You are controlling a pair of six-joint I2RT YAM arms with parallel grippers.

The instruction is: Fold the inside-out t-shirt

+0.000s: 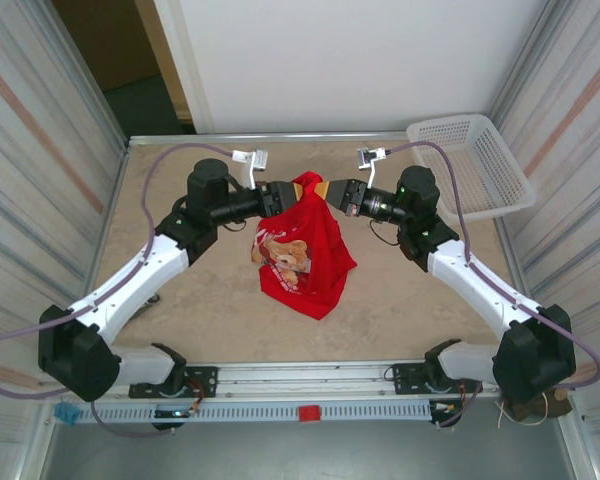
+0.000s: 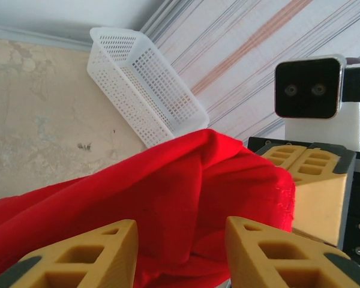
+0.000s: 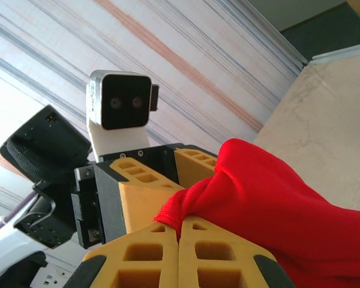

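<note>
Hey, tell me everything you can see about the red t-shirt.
The t-shirt is bright red soft cloth, crumpled, with a teddy-bear print showing. Its top is raised above the table, and the rest drapes down onto it. The right hand is shut, pinching a fold. The left hand has its fingers apart with cloth bunched between them; whether they grip is unclear.

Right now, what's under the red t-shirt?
The t-shirt, pinched at its top by the right fingers, drapes down and appears to rest on the beige tabletop. Anything on the patch beneath the cloth is covered.
</note>
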